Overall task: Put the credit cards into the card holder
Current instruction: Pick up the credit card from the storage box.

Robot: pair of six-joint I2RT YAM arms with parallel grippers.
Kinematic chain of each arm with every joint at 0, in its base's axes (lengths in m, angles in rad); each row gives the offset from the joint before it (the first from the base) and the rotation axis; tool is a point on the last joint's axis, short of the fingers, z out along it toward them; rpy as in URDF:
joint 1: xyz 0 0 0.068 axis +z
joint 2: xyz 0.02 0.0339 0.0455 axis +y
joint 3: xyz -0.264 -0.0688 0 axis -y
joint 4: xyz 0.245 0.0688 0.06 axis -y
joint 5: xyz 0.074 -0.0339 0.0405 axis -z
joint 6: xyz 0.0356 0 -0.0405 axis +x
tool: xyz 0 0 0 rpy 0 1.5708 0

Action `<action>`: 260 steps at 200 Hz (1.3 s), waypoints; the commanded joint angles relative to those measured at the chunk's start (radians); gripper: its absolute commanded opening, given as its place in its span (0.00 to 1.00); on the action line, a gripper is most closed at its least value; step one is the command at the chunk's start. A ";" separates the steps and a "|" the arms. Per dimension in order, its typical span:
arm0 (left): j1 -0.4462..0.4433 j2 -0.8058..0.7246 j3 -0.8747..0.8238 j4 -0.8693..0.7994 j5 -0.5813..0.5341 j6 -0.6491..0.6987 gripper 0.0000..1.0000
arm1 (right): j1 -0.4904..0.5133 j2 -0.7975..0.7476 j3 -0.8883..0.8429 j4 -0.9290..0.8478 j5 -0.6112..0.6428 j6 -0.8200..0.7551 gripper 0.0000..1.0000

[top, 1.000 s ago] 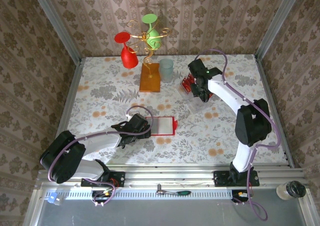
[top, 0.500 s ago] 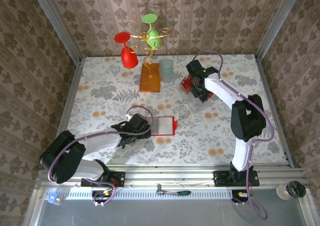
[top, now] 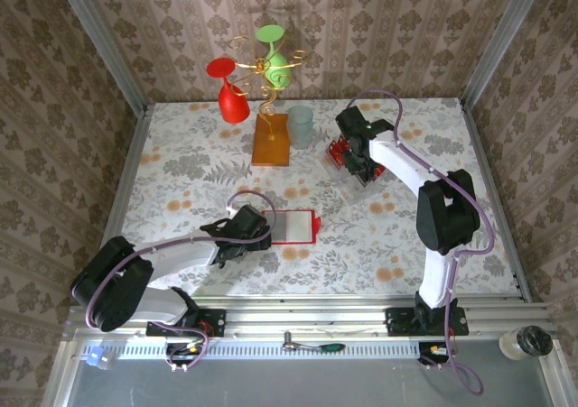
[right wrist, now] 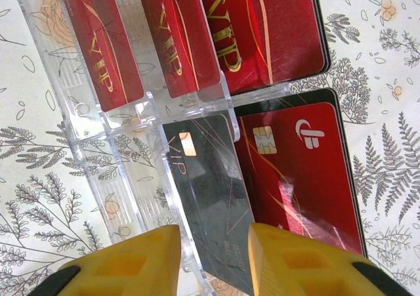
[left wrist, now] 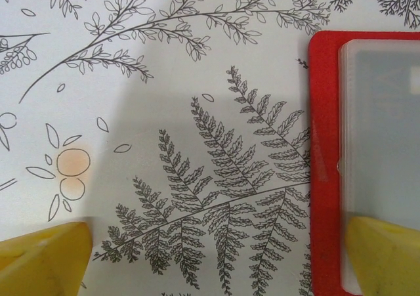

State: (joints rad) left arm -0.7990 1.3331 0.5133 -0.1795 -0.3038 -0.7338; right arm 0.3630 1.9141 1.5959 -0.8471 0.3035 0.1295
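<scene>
right fingers [right wrist: 141, 263]: yellow, a narrow way apart, one on each side of the dark card's near end. One meets the card's edge and the other stands just off it behind a clear wall, so whether the card is pinched cannot be told.
dark card [right wrist: 210, 197]: dark grey with a gold chip and "VIP" print, leaning in a slot of the clear tray.
credit cards [right wrist: 177, 40]: three red "VIP" cards stand tilted in the farther slots (gold lettering, a gold curve across each). Another red card with a chip lies flat just beside the dark one, with a black edge showing under it.
clear tray [right wrist: 98, 158]: see-through and divided into slots, resting on the surface at its far right, below the right wrist in the top view.
left fingers [left wrist: 42, 260]: yellow and spread wide. One tip is over bare surface, the other over the edge of the card holder's pale pocket.
card holder [top: 293, 227]: red, lying open and flat with its pale pocket up, in the near middle of the surface and well apart from the tray.
surface [top: 181, 172]: white, printed with grey ferns and orange blossoms.
far side: an orange-brown stand base [top: 270, 143] carries a gold wire stand with a red glass [top: 233, 105] and a green glass [top: 277, 64]. A pale translucent cup [top: 301, 125] stands just beside the base.
</scene>
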 commanded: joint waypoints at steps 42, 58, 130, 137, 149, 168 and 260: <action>-0.007 -0.023 0.016 -0.050 -0.023 -0.014 1.00 | -0.008 0.042 0.069 -0.051 0.063 -0.030 0.39; -0.007 -0.026 0.014 -0.051 -0.024 -0.013 1.00 | -0.012 0.054 0.065 -0.050 0.069 -0.031 0.39; -0.007 -0.030 0.010 -0.050 -0.027 -0.016 1.00 | -0.016 0.061 0.035 -0.037 0.003 -0.030 0.32; -0.007 -0.030 0.010 -0.050 -0.028 -0.016 1.00 | -0.015 0.056 0.030 -0.034 -0.018 -0.030 0.30; -0.007 -0.029 0.008 -0.049 -0.028 -0.017 1.00 | -0.016 0.048 0.025 -0.032 -0.037 -0.028 0.26; -0.008 -0.029 0.008 -0.045 -0.027 -0.017 1.00 | -0.016 0.032 0.016 -0.026 -0.069 -0.027 0.19; -0.007 -0.032 0.009 -0.052 -0.027 -0.018 1.00 | -0.015 -0.043 0.028 -0.029 -0.193 -0.056 0.00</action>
State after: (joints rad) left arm -0.7990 1.3197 0.5133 -0.1982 -0.3115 -0.7341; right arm 0.3492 1.9324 1.6257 -0.8528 0.1738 0.0971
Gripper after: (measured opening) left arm 0.999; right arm 0.064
